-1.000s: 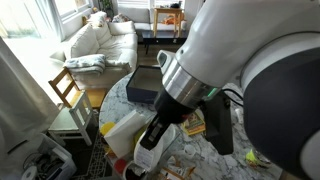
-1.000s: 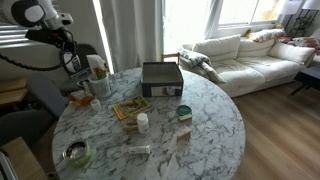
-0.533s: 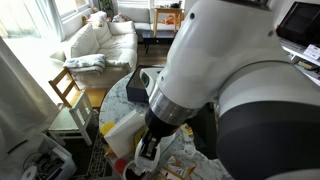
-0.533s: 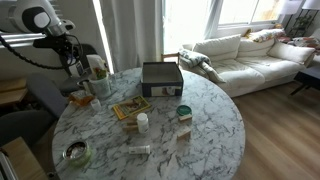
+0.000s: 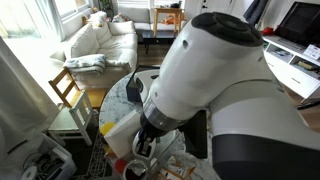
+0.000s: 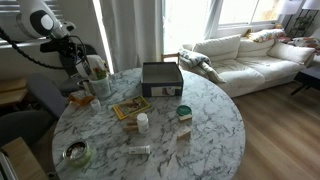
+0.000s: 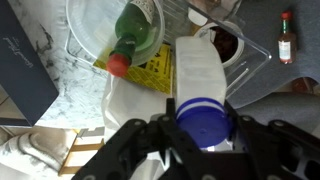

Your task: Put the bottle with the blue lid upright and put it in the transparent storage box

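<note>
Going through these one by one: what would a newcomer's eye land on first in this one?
In the wrist view, the gripper is shut on the bottle with the blue lid, with a green bottle just beyond it. In an exterior view the white robot arm fills most of the picture. A dark box sits on the round marble table.

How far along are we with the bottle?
Done: the bottle is gripped in the fingers, blue lid up toward the wrist camera, apparently lifted clear. In hand: it hangs near the box at the table edge. Left: lower it inside upright and release.
</note>
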